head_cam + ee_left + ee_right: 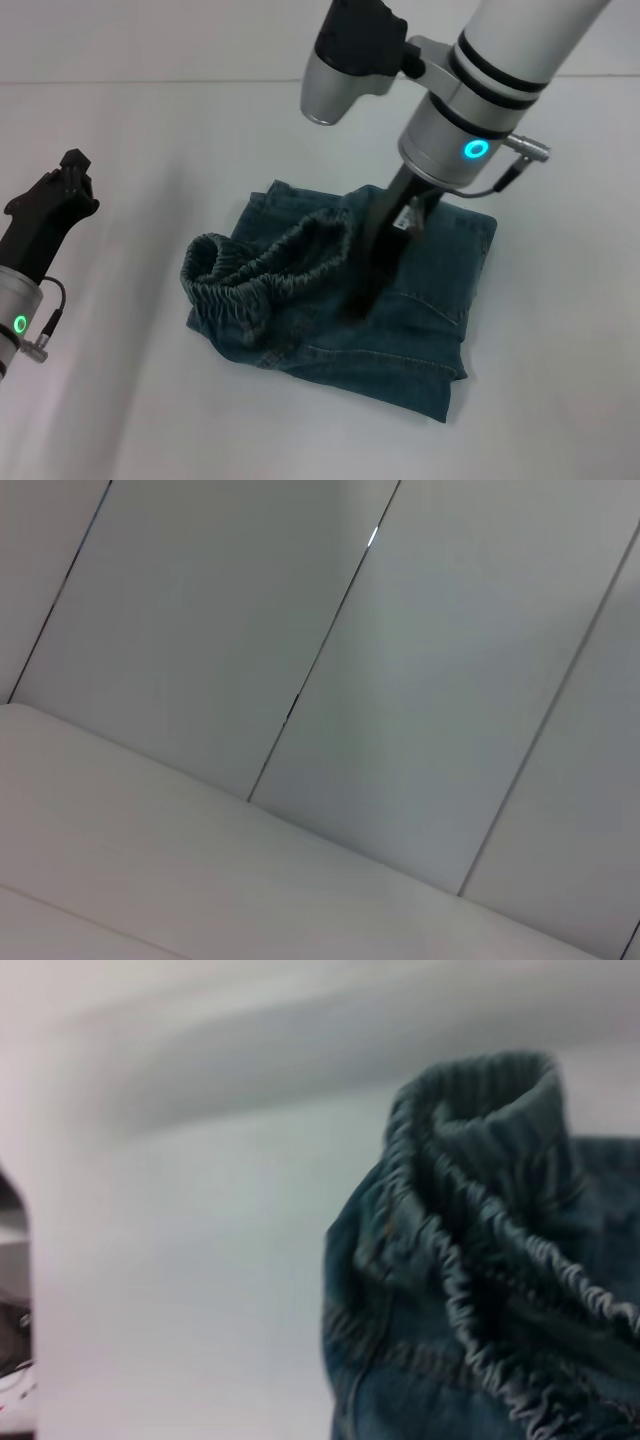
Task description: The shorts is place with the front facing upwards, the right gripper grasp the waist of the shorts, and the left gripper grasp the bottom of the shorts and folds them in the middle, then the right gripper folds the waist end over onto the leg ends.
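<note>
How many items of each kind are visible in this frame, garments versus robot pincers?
Garments: 1, the blue-green denim shorts with a gathered elastic waistband.
Robot pincers: 2, the black left pincer raised at the left edge, and the black right pincer open above the shorts.
Total: 3

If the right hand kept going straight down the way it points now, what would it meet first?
The shorts: the right hand points down at the denim just beside the gathered waistband, and seems to be still above it, though depth is unclear.
</note>
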Action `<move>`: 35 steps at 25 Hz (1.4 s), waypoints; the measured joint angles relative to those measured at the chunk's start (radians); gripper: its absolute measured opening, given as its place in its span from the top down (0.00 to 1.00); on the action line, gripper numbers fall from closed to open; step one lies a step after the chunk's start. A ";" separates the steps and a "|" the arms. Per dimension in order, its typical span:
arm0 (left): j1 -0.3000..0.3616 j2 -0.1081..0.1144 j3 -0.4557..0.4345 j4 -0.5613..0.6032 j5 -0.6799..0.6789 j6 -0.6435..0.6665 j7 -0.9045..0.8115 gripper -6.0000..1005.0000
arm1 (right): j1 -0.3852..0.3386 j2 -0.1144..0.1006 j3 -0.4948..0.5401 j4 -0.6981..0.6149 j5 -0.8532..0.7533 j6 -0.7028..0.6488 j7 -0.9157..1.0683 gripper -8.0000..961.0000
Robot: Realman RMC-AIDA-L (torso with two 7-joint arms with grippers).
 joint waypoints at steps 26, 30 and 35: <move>0.006 0.027 -0.056 0.001 -0.002 0.015 -0.023 0.97 | -0.275 -0.001 0.155 -0.307 0.176 0.105 0.034 0.06; 0.006 0.033 -0.055 0.007 -0.002 0.018 -0.041 0.97 | -0.411 -0.009 0.300 -0.417 0.297 0.014 -0.018 0.06; 0.006 0.041 0.051 0.080 0.010 0.049 -0.191 0.97 | -0.588 -0.032 0.479 -0.417 0.512 -0.062 -0.155 0.06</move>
